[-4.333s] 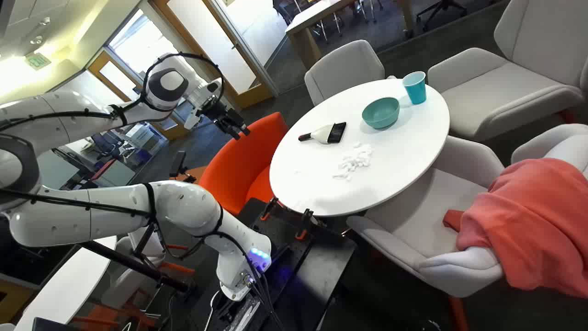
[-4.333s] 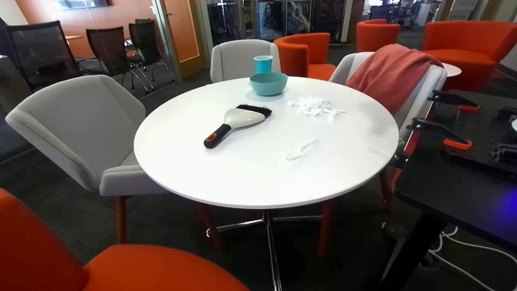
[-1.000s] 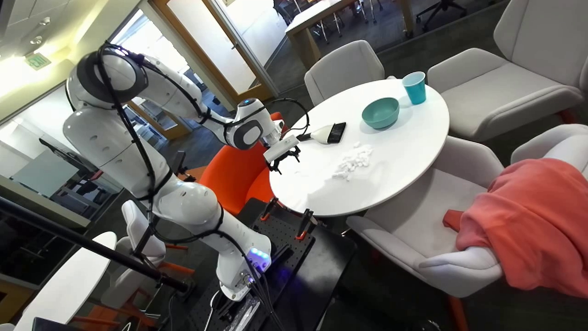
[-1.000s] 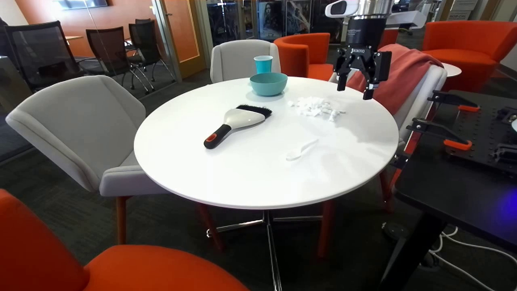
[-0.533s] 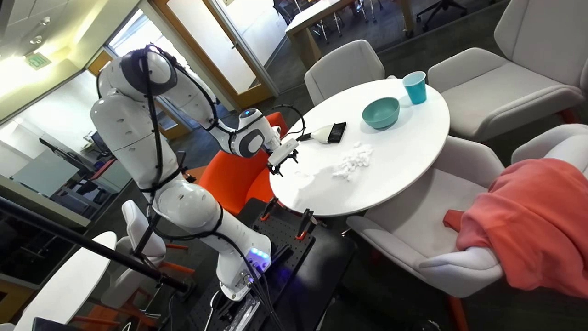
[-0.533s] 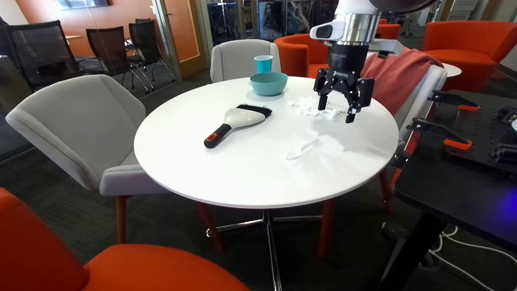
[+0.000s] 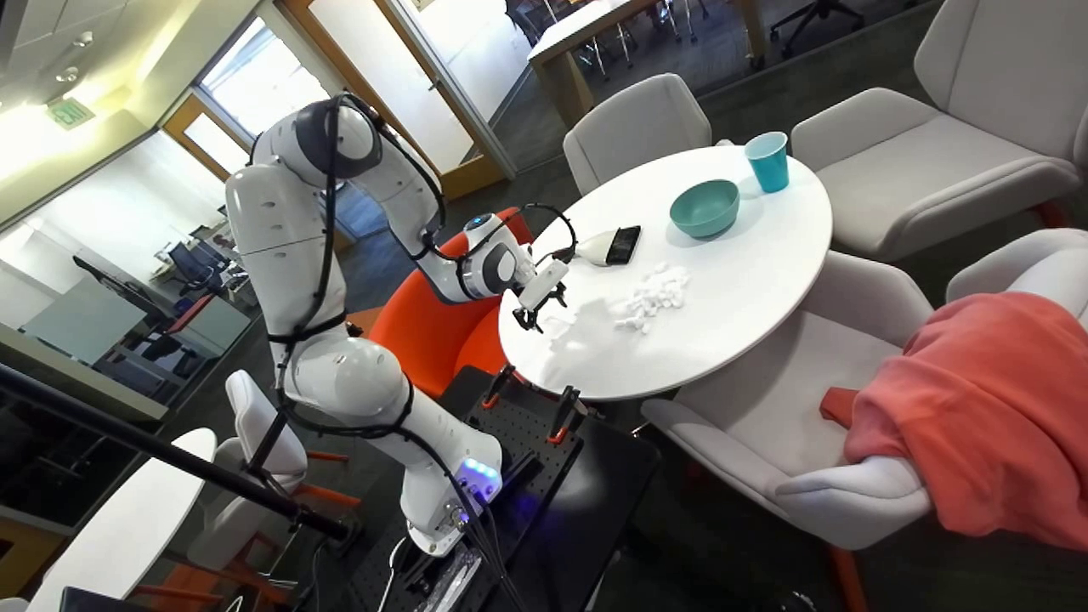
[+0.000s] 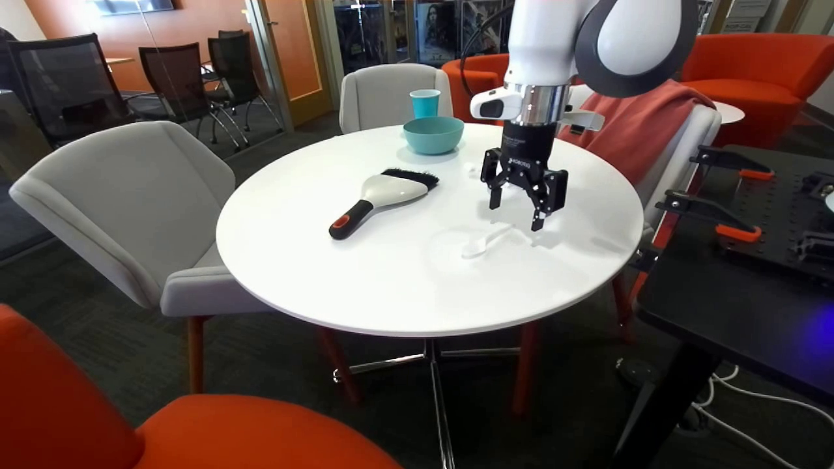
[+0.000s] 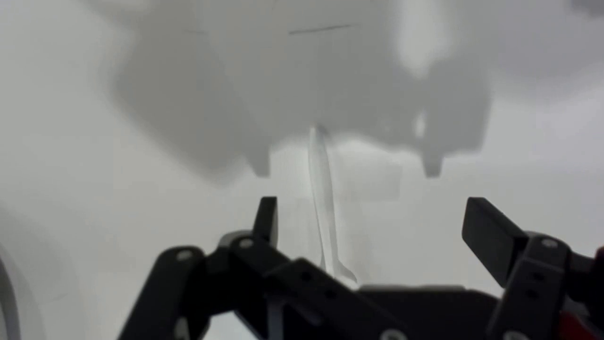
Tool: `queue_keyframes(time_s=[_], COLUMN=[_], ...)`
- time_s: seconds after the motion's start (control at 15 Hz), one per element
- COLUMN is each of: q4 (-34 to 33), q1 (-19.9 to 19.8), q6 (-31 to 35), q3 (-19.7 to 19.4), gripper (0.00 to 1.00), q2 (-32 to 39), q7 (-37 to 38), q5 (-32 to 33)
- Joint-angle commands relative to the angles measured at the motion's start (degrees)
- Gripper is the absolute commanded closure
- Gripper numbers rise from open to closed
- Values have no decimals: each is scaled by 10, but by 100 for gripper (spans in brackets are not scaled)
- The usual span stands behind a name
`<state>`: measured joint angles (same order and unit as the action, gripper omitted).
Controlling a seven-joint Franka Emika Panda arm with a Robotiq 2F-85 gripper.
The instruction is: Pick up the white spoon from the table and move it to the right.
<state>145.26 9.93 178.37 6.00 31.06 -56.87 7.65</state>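
The white spoon point(image 8: 480, 247) lies on the white round table point(image 8: 365, 280), towards the table's near side in this exterior view. In the wrist view the spoon point(image 9: 323, 193) runs nearly upright in the picture between the fingers, nearer the left one. Its bowl end is partly hidden behind the gripper's body. My gripper point(image 8: 517, 212) is open and empty, above the table and just past the spoon's handle end. The open fingers also show in the wrist view point(image 9: 373, 208). In an exterior view the gripper point(image 7: 546, 312) hangs over the table's edge region, where I cannot make out the spoon.
A brush point(image 8: 394, 189) with a black handle lies on the table. A teal bowl point(image 8: 433, 138) and a blue cup point(image 8: 425, 103) stand farther back. A heap of white bits point(image 7: 656, 296) lies near the middle. Clamps point(image 7: 565, 412) sit at the table's edge.
The arm has swung in from outside the table. Over the last second my gripper has come down and closer to the spoon, staying open. The spoon has not moved.
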Motion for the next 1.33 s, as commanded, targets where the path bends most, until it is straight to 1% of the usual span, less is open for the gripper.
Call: queue_keyframes(time_s=[0.0,0.33,0.4,0.47,0.53,0.67,0.87,1.07,1.13,1.2,1.27], q4=[-49,-90,-96,-101,-105,-112,-113,-99,-91,-82,-73], q1=[22,39,41,42,43,43,45,45,47,51,47], q6=[-7,-17,-19,-18,-18,-18,-18,-16,-15,-13,-13], q3=[-8,-9,-9,-9,-8,-8,-9,-11,-14,-22,-22], gripper=[0,0,25,28,34,51,71,94,98,100,100], q2=[34,69,74,78,83,90,86,70,62,50,41], q7=[57,106,114,119,123,131,142,157,164,173,178], q5=[53,97,103,108,113,123,133,141,142,142,143])
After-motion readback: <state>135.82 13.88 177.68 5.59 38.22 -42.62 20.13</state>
